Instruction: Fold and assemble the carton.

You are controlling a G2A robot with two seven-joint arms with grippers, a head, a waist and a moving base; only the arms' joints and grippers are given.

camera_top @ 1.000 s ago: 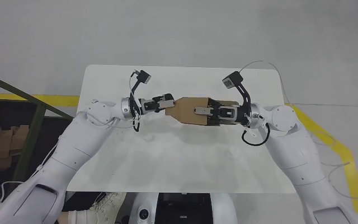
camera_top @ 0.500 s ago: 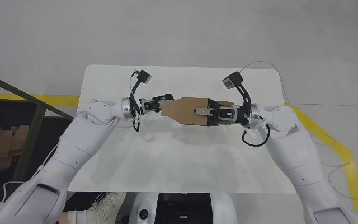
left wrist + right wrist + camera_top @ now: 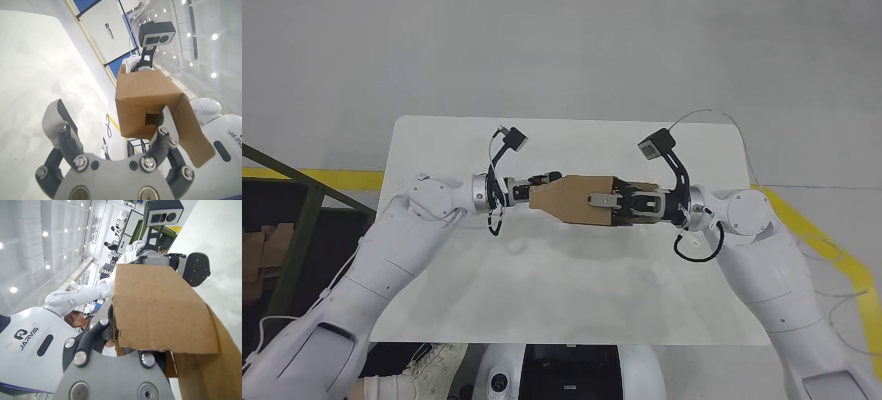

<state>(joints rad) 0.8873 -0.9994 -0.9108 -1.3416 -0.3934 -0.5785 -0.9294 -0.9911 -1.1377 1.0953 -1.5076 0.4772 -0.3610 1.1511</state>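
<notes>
Left arm slid in toward carton [image 3: 577, 197]; left claw [image 3: 539, 183] wide open, one finger touching end flap [image 3: 191, 132]; right claw [image 3: 614, 200] clamped on opposite end. Probably light, easily creased; hold by walls.

The carton [image 3: 574, 196] is matt brown cardboard (one edge torn ragged); the table [image 3: 572, 290] looks smooth, matt white.

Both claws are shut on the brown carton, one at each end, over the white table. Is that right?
No. Only the right claw is shut on the carton; the left claw stands wide open at the other end, as the left wrist view shows.
</notes>
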